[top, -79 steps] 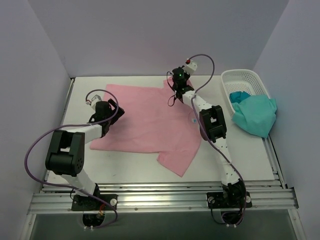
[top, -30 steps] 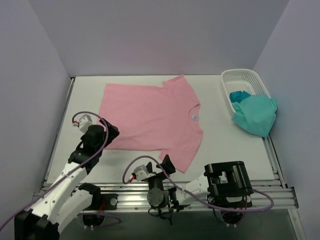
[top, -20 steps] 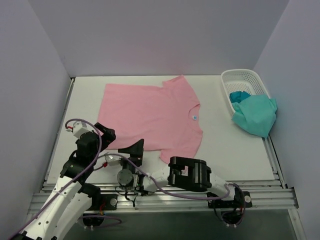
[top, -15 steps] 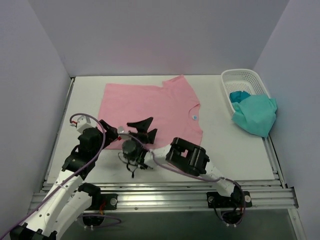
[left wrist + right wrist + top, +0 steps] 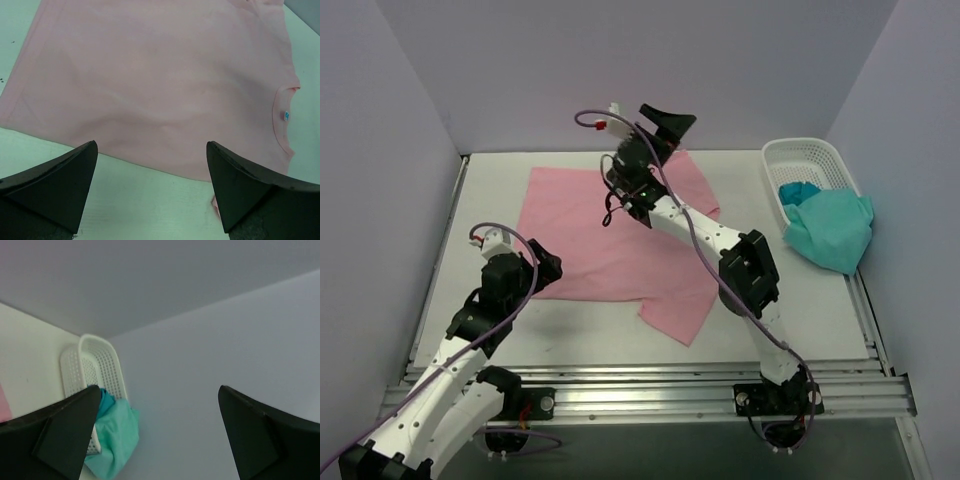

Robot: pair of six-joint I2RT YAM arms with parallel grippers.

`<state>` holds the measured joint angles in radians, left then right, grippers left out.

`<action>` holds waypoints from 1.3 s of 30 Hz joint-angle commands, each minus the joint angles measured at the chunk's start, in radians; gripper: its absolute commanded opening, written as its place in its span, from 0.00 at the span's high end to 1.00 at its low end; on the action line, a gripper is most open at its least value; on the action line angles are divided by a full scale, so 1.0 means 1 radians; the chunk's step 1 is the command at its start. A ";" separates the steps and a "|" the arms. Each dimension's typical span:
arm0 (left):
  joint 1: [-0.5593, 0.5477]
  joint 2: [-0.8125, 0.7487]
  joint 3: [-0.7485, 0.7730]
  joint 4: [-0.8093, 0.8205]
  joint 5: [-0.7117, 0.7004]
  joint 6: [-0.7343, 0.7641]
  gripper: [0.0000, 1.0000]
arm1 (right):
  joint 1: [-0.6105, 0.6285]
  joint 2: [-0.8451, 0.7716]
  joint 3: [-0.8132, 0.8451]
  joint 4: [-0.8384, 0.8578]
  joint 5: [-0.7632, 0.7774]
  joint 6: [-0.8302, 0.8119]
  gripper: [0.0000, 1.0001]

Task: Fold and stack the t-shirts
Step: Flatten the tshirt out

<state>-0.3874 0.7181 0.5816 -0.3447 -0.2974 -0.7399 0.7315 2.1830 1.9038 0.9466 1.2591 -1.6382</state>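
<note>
Lee: Since half a second ago, the right arm has been swung up from low over the near part of the worktop (image 5: pixel 790 310). Its right hand (image 5: pixel 655 125) is now raised high over the far edge of the pink t-shirt (image 5: pixel 570 215).

Kim: Is anything gripped by it?

Lee: Nothing. In the right wrist view the fingers are spread wide, and mostly the wall is seen between them. The white basket (image 5: pixel 90 360) and the teal t-shirt (image 5: pixel 112 440) are seen at the lower left.

Kim: And the left hand (image 5: pixel 535 262)?

Lee: It has hardly been moved. It is held by the near left corner of the pink t-shirt, released, with its fingers wide apart and nothing between them. The worktop is not touched.

Kim: How is the pink t-shirt laid?

Lee: It is spread flat on the worktop, collar to the right, with one sleeve pointing to the near edge. A small pale label (image 5: pixel 286 115) is seen inside the collar. Part of the cloth is hidden by the right arm.

Kim: And the teal one?

Lee: It is draped, crumpled, over the near rim of the basket at the right edge. Part lies inside and part hangs outside.
</note>
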 commanded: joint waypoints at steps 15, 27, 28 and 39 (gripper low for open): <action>-0.015 -0.075 0.080 -0.166 -0.069 0.024 0.02 | -0.279 -0.945 -0.915 -0.885 -0.972 2.235 0.07; -0.016 -0.019 0.011 -0.182 -0.071 0.007 0.03 | 0.164 -1.345 -1.172 -1.220 -0.707 2.554 0.10; -0.016 -0.003 0.008 -0.177 -0.065 0.001 0.03 | 0.187 -1.345 -1.222 -1.211 -0.704 2.584 0.10; -0.016 0.089 -0.012 -0.117 -0.068 -0.024 0.04 | 0.318 -1.180 -1.382 -0.909 -0.788 2.671 0.12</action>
<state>-0.4004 0.8021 0.5629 -0.5064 -0.3447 -0.7509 1.0283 0.9985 0.5266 -0.0986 0.4656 0.9817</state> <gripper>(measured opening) 0.967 0.885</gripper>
